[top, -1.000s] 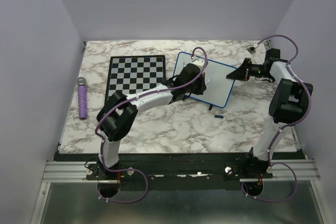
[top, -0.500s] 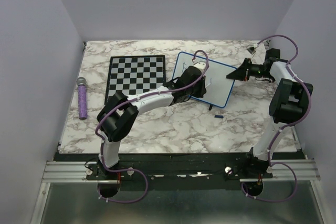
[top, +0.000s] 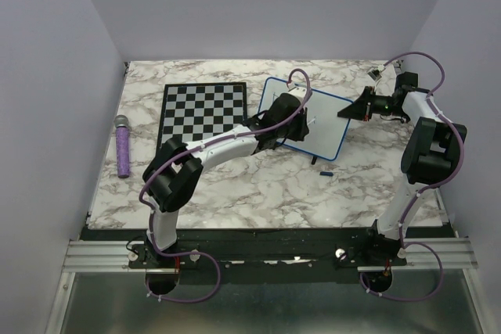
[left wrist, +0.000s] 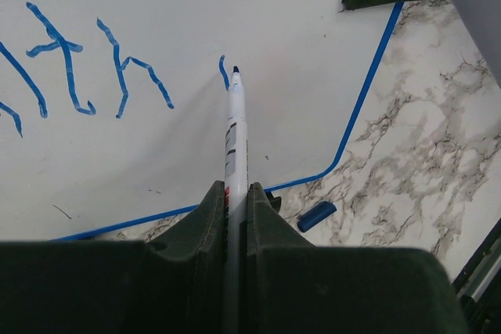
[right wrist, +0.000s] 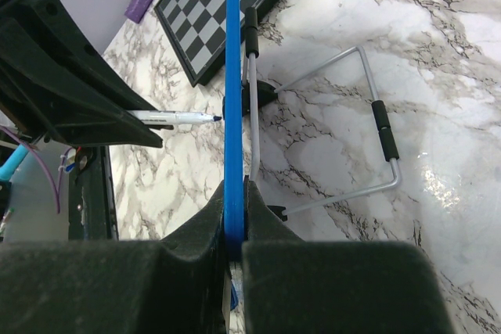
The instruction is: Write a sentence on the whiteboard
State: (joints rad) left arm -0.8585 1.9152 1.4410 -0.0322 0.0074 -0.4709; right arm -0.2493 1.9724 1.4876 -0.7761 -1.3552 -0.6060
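**Whiteboard on its stand: edge clamped, marker at the face**

*Top external.* Item: whiteboard (top: 327, 127), blue frame, standing at the far centre-right of the marbled worktop (top: 258, 185), just right of the chessboard (top: 202, 111). The left pincer (top: 304, 123) reaches over its face from the left. The right pincer (top: 350, 111) meets its right edge. A small blue cap (top: 326, 172) lies on the worktop near the board's near corner. A purple cylinder (top: 123, 146) lies well apart, far left. No writing can be read from here, nor either grip.

*Left wrist.* The left pincer is closed on a white marker (left wrist: 235, 127), with the barrel between the jaws and the tip pointing at the board. Shown only here is the sentence (left wrist: 78, 76) in blue. Its "t" and "h" are readable, and other strokes are cut off at the left border. A short blue stroke sits just left of the tip. A dark finger of the right pincer shows on the board's edge, upper right. The cap lies just beyond the frame's rounded corner.

*Right wrist.* The board is seen edge-on as a blue strip rising from between the jaws, so the right pincer is clamped on the frame. The marker tip comes in from the left to the face, and contact cannot be told. Shown only here is a wire stand (right wrist: 344, 115) with black sleeves, behind the board on the worktop.
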